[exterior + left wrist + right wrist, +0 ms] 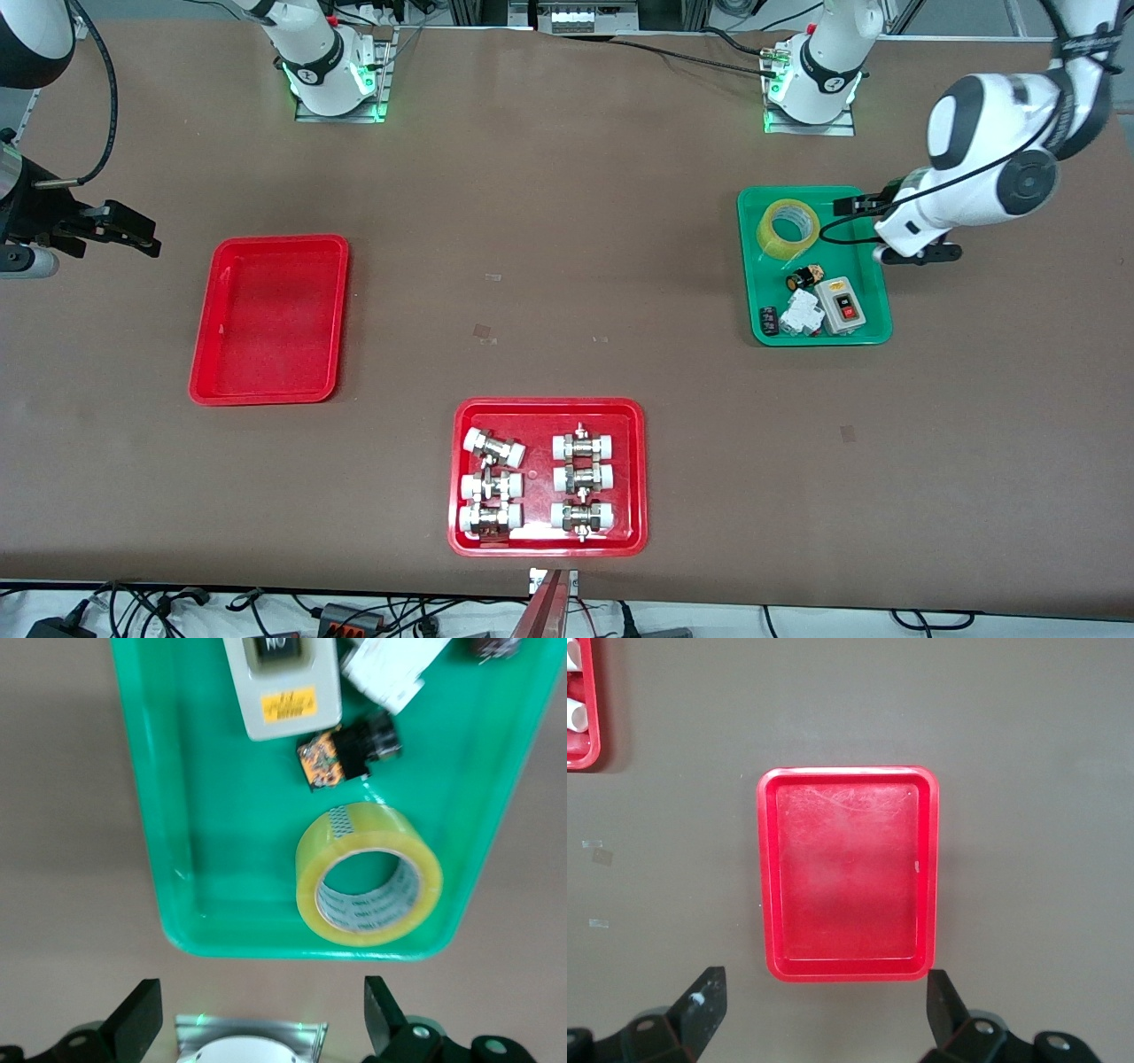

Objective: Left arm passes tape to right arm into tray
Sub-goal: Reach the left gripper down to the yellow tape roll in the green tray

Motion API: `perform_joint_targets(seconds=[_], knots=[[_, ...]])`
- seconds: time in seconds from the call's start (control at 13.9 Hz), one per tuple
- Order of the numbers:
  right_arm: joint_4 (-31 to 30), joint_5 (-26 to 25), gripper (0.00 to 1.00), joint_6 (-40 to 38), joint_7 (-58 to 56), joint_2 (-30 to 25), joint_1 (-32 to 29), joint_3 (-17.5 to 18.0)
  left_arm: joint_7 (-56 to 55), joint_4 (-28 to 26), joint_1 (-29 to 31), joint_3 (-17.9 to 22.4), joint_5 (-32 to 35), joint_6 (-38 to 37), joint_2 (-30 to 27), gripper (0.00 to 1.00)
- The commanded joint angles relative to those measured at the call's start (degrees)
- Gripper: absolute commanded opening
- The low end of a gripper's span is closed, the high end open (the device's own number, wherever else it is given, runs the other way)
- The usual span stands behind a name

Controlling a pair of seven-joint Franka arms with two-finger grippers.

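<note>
One roll matters here — the tape (786, 229), a wide ring of translucent yellowish film on a white core, lying flat in the green tray (757, 266) at the left arm's end of the table. It sits in the part of that tray farthest from the front camera, close beside the small black-and-orange component (804, 278) and apart from the grey switch box and the white part that lie nearer the camera.

The left gripper (859, 205) hovers at the edge of the green tray close to the tape, fingers spread wide and holding nothing. The right gripper (124, 229) waits in the air near the right arm's end of the table, beside the tray (270, 319) — plain red, nothing in it — with its fingers also spread.

As a judgement: the roll should be light and stiff, its core resisting a squeeze, though the glossy outer film may be slippery. Lying flat, it probably offers the best hold across the ring wall, one finger in the hole and one outside, leaving the rest of the ring free for the right gripper at the handover.
</note>
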Motion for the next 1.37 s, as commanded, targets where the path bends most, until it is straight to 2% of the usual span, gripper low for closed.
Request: perform_joint_targets(seconds=[0.0, 0.29, 0.5, 0.65, 0.79, 1.01, 1.08, 1.3], knots=[[0.1, -0.1, 1.0, 0.1, 0.1, -0.3, -0.2, 0.2, -0.2, -4.2, 0.6, -0.2, -3.5, 6.1, 2.6, 1.0], [0.1, -0.1, 1.0, 0.2, 0.1, 0.0, -0.2, 0.2, -0.2, -8.0, 1.4, -0.3, -6.1, 14.6, 6.6, 1.0], [0.1, -0.1, 1.0, 0.1, 0.1, 0.1, -0.2, 0.2, -0.2, -8.0, 1.3, -0.8, -10.8, 15.0, 8.4, 0.95], [0.1, -0.1, 1.0, 0.1, 0.1, 0.1, -0.2, 0.2, -0.2, -8.0, 1.4, -0.8, -11.4, 15.9, 9.2, 0.9], [0.1, -0.1, 1.0, 0.1, 0.1, 0.1, -0.2, 0.2, -0.2, -8.0, 1.3, -0.8, -11.5, 16.1, 9.5, 0.76], [0.1, -0.1, 1.0, 0.0, 0.1, 0.1, -0.2, 0.2, -0.2, -8.0, 1.3, -0.8, -12.6, 16.0, 9.7, 0.41], [0.1, -0.1, 1.0, 0.0, 0.1, 0.1, -0.2, 0.2, -0.2, -7.9, 1.3, -0.8, -12.7, 15.8, 9.7, 0.34], [0.1, -0.1, 1.0, -0.1, 0.1, 0.1, -0.2, 0.2, -0.2, -7.4, 1.3, -0.9, -12.7, 15.1, 9.5, 0.25]])
